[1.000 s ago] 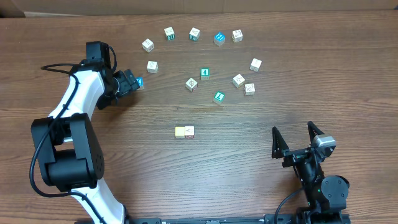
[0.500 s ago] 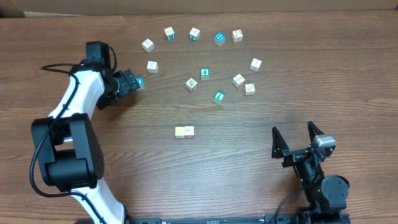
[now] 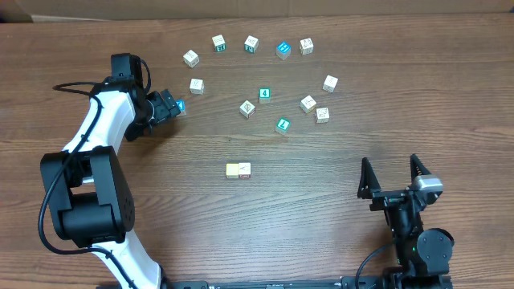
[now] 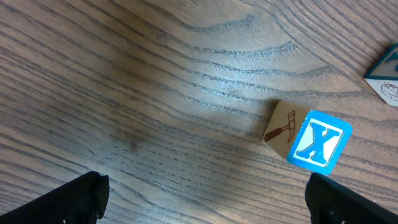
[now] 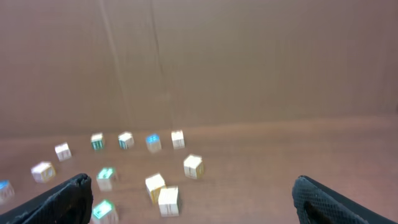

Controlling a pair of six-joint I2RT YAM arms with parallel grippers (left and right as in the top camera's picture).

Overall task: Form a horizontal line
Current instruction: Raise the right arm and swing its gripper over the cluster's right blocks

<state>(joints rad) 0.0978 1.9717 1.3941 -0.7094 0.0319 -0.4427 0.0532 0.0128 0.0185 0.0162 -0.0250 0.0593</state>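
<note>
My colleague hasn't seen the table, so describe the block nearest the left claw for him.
Follow the white left arm to its open claw. The block lies just beyond it. Unlike its neighbours, it shows a bright blue X on top, with a brown hammer on one side.

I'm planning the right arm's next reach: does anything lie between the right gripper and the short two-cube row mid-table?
Nothing visible does. Only bare table lies between the right gripper and the two-cube row. The loose cube nearest the gripper, white-faced, sits farther back, off that path.
</note>
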